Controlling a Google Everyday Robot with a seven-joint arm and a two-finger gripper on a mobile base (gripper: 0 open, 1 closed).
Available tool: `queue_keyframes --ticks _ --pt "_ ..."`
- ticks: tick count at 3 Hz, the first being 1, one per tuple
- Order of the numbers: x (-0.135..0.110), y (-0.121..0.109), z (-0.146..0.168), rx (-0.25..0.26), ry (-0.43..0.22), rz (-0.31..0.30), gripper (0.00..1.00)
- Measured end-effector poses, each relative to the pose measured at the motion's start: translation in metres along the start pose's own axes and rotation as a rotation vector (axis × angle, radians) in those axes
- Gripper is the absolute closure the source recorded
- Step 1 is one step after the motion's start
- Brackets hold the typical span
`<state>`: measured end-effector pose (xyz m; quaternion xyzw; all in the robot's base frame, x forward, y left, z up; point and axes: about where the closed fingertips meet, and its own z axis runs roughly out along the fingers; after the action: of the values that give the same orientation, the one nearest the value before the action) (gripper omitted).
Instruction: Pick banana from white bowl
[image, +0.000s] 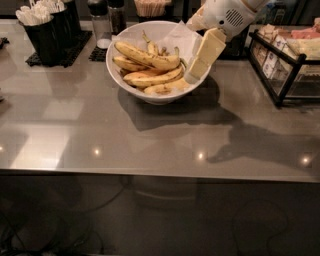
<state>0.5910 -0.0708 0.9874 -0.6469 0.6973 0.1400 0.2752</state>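
**Speckled banana in the bowl, gripper at the bowl's right rim**

The long, gently curved yellow banana with dark brown speckles (147, 56) lies on top of the pile inside the large round white bowl lined with crinkled white paper (116, 80), in the upper middle of the frame. It runs from the bowl's left side toward the right, and shorter, cleaner yellow bananas (150, 79) lie under and in front of it.

The cream-coloured gripper (192, 77) slants down from the upper right, and its tip sits over the bowl's right edge, just beside the right ends of the bananas. Whether it is spread or pressed together cannot be told from this angle, nor whether it touches any fruit. The white rounded arm housing (227, 15) sits above it.

The bowl stands on a glossy grey tabletop (150, 145). In the upper left is a black holder filled with white utensils (45, 37), with a glass shaker (102, 25) just left of the bowl. At the right edge stands a black wire rack of packets (285, 65).
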Motion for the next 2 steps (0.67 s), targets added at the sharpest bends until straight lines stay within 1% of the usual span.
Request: queue_keyframes --ticks 1,2 --pt "-0.001 -0.002 0.0 0.009 -0.008 0.003 0.0" --pt "-0.005 -0.021 0.009 0.031 -0.082 0.024 0.0"
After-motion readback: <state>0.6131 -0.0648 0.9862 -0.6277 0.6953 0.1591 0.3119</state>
